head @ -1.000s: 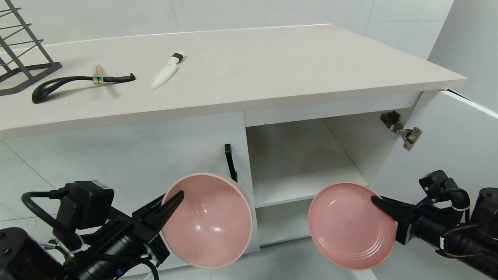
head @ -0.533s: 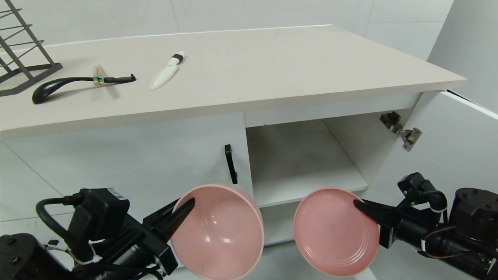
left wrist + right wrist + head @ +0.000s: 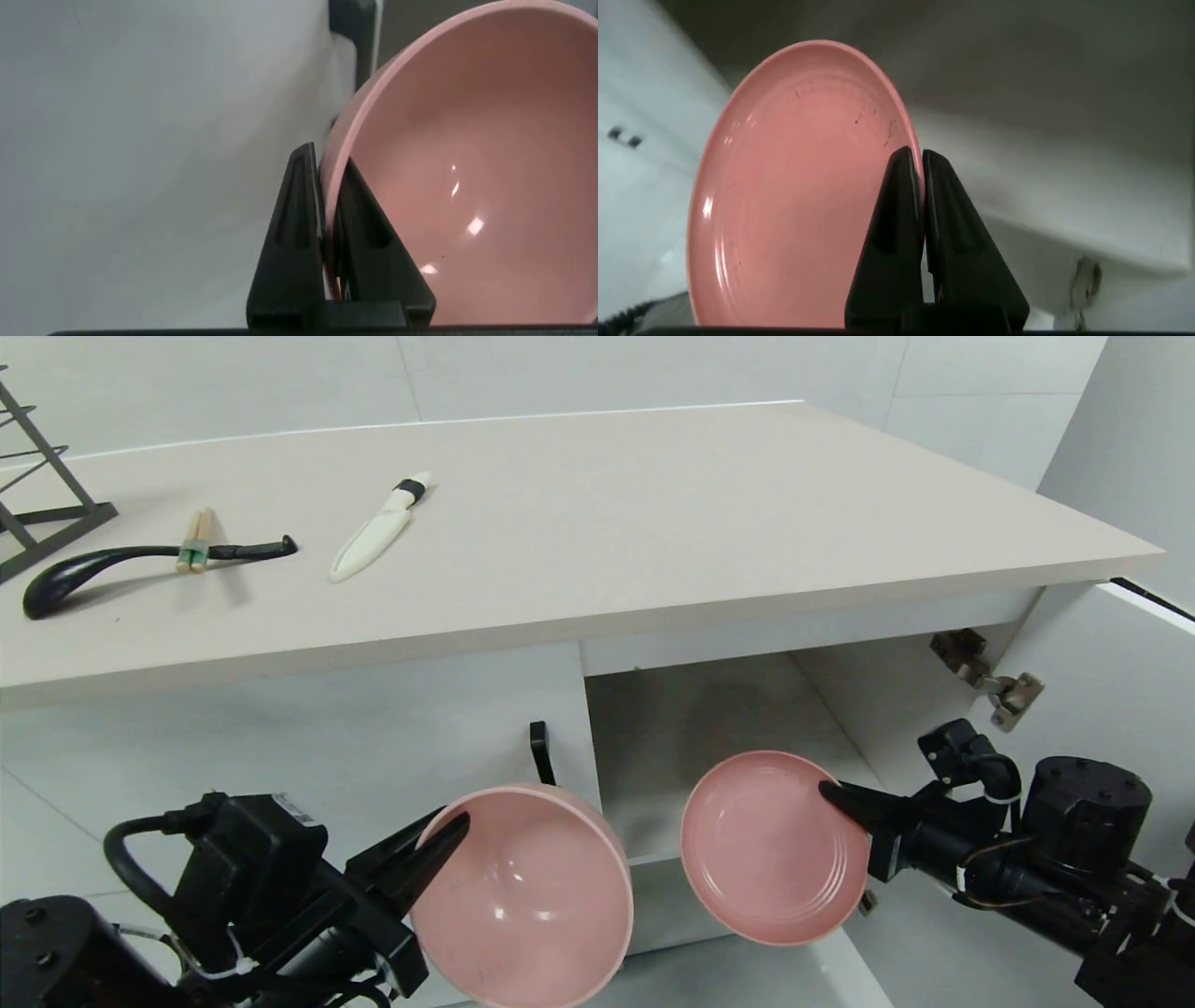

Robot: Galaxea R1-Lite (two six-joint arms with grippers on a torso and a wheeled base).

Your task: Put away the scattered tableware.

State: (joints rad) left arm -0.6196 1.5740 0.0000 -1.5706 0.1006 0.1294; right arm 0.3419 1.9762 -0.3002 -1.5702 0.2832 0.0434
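Countertop (image 3: 653,523) carries a black ladle (image 3: 84,567), chopsticks (image 3: 194,553) and a sheathed knife (image 3: 373,530); cabinet compartment (image 3: 709,719) below stands open. Left gripper (image 3: 456,829) is clamped on the rim of the pink bowl (image 3: 532,905) before the closed door (image 3: 280,737). Right gripper (image 3: 829,793) pinches the pink plate (image 3: 761,849) at the opening.

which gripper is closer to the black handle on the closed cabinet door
Left. The left gripper, shut on the pink bowl, sits just below and left of the black handle. The right gripper, shut on the pink plate, is farther off at the open compartment.
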